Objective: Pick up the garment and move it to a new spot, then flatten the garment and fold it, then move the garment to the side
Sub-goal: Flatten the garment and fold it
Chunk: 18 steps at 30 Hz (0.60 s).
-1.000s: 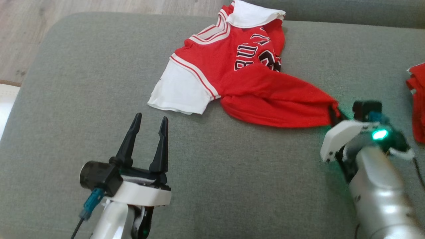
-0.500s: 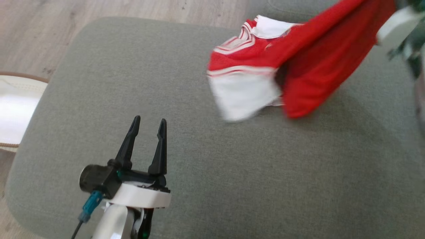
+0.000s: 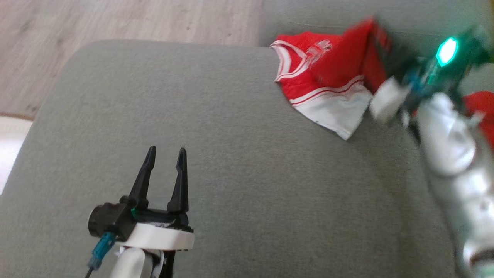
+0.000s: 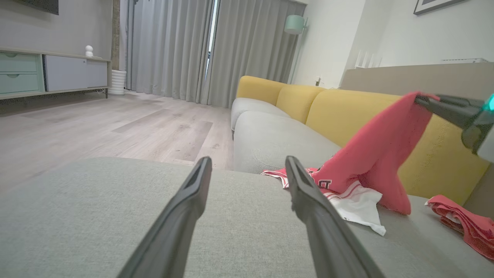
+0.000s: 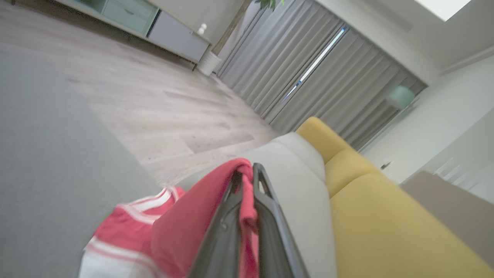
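The garment (image 3: 324,81) is a red jersey with white trim and white sleeves. One end of it hangs lifted and the rest drags on the grey cushion (image 3: 216,146) at the far right. My right gripper (image 3: 386,50), blurred, is shut on the garment's red hem. The left wrist view shows the garment (image 4: 382,154) hanging down from the right gripper (image 4: 421,101). In the right wrist view, red cloth (image 5: 185,224) is pinched between the shut right gripper (image 5: 247,170). My left gripper (image 3: 166,152) stands open and empty near the cushion's front left, far from the garment; it also shows (image 4: 247,162) low over the cushion.
A second red cloth (image 3: 480,104) lies at the right edge, also seen as a folded red cloth (image 4: 459,220). A yellow sofa back (image 4: 347,112) rises behind the cushion. Wood floor (image 3: 115,19) lies beyond the cushion's far edge. A white object (image 3: 9,143) sits at the left.
The right gripper has lifted the garment by its hem and carried it toward the far right, so the garment has shifted. The head view has shifted. The left gripper stays open.
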{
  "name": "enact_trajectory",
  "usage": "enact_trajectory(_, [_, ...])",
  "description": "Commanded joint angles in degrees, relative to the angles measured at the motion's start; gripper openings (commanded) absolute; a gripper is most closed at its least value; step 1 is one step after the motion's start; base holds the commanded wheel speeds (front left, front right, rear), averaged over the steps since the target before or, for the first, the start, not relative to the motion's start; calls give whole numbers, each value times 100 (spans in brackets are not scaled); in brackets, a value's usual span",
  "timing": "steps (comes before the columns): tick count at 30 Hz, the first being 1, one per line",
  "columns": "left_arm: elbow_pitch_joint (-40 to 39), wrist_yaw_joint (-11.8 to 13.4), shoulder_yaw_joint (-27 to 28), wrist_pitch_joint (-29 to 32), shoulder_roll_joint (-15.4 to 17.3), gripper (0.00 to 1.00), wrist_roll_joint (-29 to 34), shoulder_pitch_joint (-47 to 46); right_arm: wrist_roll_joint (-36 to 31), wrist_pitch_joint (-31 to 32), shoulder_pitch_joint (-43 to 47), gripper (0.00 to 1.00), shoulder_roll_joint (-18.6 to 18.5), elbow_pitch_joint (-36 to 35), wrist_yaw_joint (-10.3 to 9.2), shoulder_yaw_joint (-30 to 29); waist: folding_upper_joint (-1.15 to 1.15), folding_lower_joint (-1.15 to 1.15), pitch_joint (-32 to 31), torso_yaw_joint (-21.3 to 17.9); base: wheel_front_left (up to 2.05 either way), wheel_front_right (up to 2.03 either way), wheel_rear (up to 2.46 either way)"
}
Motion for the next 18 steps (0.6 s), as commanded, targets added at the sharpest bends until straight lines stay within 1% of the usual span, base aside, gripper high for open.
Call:
enact_trajectory(1, [-214,37,194,-29,20,100,-30,-91,88,88,165,0,42,-277,-5,55,0,0,-93,-147,0,0,0])
enact_trajectory(4, [-240,47,193,-29,20,100,-19,-54,306,351,1030,0,58,-611,-5,-100,0,0,-142,-289,0,0,0])
enact_trajectory(7, [-250,44,190,-29,20,100,3,-30,415,599,1865,0,33,-944,-5,-433,0,0,-142,-417,0,0,0])
enact_trajectory(10, [-243,33,200,-29,20,100,27,-16,461,861,2542,0,179,-1191,-5,-839,0,0,-134,-521,0,0,0])
enact_trajectory(11, [-239,27,204,-29,20,100,39,-11,450,890,2710,55,251,-1280,-5,-944,0,0,-126,-546,0,0,0])
enact_trajectory(12, [-233,19,206,-29,20,100,54,-12,468,914,2850,100,352,-1369,-5,-1078,0,0,-115,-568,0,0,0])
enact_trajectory(15, [-223,1,210,-29,20,100,68,-33,495,930,3139,100,598,-1654,-5,-1369,0,0,-97,-604,0,0,0])
enact_trajectory(18, [-212,-13,213,-29,20,100,77,-39,489,882,3264,100,753,-1948,-5,-1536,0,0,-99,-630,0,0,0])
